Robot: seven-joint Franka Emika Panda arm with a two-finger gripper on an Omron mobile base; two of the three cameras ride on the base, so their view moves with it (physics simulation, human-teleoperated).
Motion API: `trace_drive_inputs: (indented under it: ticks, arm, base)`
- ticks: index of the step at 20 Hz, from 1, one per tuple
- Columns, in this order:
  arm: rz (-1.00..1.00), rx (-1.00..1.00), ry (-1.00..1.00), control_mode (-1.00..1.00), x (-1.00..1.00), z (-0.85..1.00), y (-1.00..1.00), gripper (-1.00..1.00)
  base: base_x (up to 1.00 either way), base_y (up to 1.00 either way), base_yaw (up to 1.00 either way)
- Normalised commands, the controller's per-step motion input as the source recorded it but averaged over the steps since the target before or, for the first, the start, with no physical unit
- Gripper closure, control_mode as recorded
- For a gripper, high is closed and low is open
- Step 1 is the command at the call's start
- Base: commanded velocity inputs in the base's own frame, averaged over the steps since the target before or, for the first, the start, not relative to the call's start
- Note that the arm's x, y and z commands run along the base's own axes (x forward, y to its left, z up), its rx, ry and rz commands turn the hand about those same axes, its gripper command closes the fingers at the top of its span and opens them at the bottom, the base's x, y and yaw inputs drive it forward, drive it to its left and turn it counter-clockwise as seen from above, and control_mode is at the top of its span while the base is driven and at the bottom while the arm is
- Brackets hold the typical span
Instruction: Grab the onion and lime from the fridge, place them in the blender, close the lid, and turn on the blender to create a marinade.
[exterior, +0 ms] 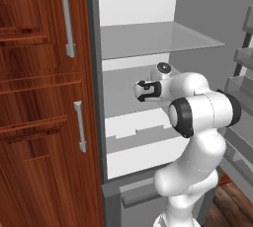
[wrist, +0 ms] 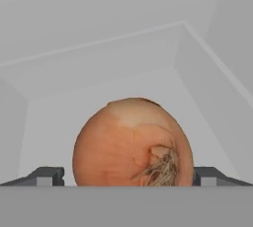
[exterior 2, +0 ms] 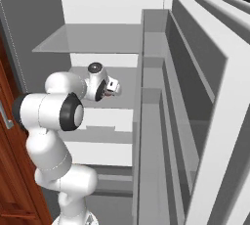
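The onion (wrist: 131, 144), round and orange-brown with a rooty tuft, sits on a pale shelf deep in the fridge (exterior: 158, 41), close in front of the hand camera. My gripper (wrist: 128, 176) is open, and the onion lies between its two dark fingertips (wrist: 47, 175) with a small gap on the left only. In both base views the arm reaches over the middle shelf (exterior 2: 124, 75) and its wrist (exterior: 147, 91) covers the onion. The lime, the blender and the lid are out of view.
A red-brown wooden cupboard (exterior: 39, 102) with metal handles stands left of the fridge. The open fridge door with grey racks (exterior 2: 161, 121) runs along the right. A glass shelf (exterior: 148, 38) hangs above the hand, and a white drawer (exterior: 141, 144) lies below.
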Motion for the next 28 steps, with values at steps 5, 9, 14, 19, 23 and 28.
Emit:
trace_drive_inputs:
  ticks: [5,9,14,19,23,28]
  arm:
    - [0.0,0.0,0.0,-1.0,0.0,-0.12,0.0,1.0]
    - [0.0,0.0,0.0,-1.0,0.0,-0.01,0.0,1.0]
    - [0.0,0.0,-0.02,-1.0,-0.14,0.0,0.0,1.0]
    - [0.0,0.0,-0.23,-1.0,-0.71,0.06,0.0,1.0]
    - [0.0,0.0,-0.36,-1.0,-1.0,0.33,0.0,1.0]
    - [0.0,-0.02,-0.31,-1.0,-1.0,0.62,0.03,1.0]
  base:
    - [0.0,0.0,0.0]
    - [0.0,0.0,0.0]
    - [0.0,0.0,0.0]
    - [0.0,0.0,0.0]
    - [0.0,0.0,0.0]
    - [0.0,0.0,0.0]
